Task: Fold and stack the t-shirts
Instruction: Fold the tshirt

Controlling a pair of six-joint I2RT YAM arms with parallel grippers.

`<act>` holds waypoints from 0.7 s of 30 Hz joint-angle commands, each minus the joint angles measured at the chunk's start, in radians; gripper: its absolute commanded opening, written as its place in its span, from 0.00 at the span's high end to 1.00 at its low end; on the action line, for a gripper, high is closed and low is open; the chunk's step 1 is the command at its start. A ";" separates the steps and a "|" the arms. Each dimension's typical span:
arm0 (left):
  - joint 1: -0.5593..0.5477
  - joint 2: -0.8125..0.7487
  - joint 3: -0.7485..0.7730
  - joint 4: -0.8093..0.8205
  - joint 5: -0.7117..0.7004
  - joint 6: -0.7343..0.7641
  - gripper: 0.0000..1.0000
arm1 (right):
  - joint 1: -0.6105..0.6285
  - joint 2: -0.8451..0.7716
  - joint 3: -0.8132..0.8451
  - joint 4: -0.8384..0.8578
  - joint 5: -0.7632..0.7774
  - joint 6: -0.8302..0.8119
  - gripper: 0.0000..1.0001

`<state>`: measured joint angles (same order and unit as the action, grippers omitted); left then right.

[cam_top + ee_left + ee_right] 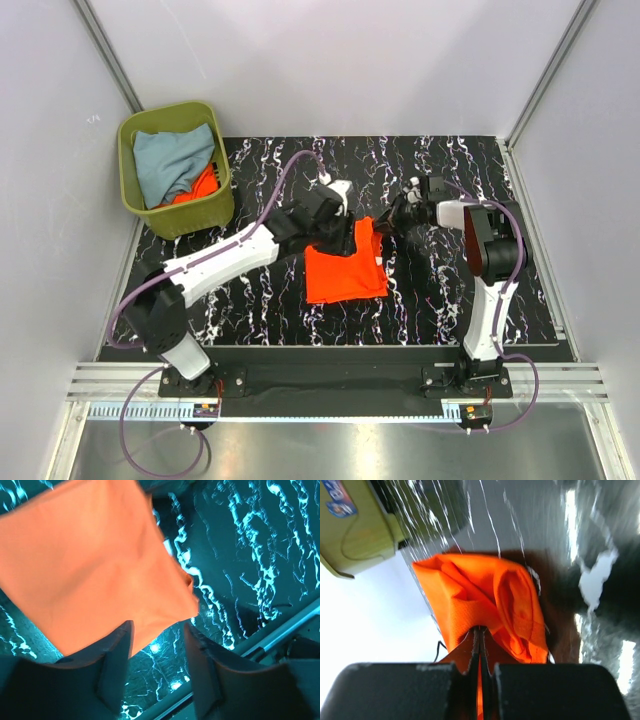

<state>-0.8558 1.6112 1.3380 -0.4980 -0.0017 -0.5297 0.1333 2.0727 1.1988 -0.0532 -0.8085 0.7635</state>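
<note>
An orange t-shirt point(345, 272) lies part-folded in the middle of the black marbled table. Its far right edge is lifted and bunched. My right gripper point(397, 222) is shut on that edge; in the right wrist view the shut gripper point(480, 632) pinches a fold of the orange cloth point(480, 597). My left gripper point(338, 222) hovers over the shirt's far edge. In the left wrist view it point(157, 647) is open, with the orange cloth point(95, 565) just beyond the fingertips and bare table between them. A pale grey-blue t-shirt point(170, 160) and another orange one point(200, 185) lie in the bin.
The olive-green bin point(190, 215) stands at the table's far left corner and also shows in the right wrist view point(355, 530). White walls with metal rails enclose the table point(450, 290) on three sides. A metal rail point(280, 630) runs along the table edge.
</note>
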 commanded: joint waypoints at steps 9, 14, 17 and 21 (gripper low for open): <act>0.101 0.166 0.052 0.219 0.331 0.010 0.55 | -0.066 -0.060 0.216 -0.463 0.222 -0.217 0.73; 0.144 0.268 0.128 0.254 0.445 0.004 0.54 | -0.078 -0.290 0.076 -0.534 0.204 -0.222 0.50; 0.167 0.332 0.157 0.285 0.489 -0.003 0.55 | -0.077 -0.406 -0.025 -0.531 0.157 -0.222 0.61; 0.193 0.404 0.164 0.374 0.584 -0.029 0.56 | -0.067 -0.516 -0.151 -0.531 0.047 -0.233 0.93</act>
<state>-0.6792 1.9820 1.4651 -0.2325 0.4610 -0.5426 0.0528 1.6199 1.1210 -0.5480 -0.6632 0.5533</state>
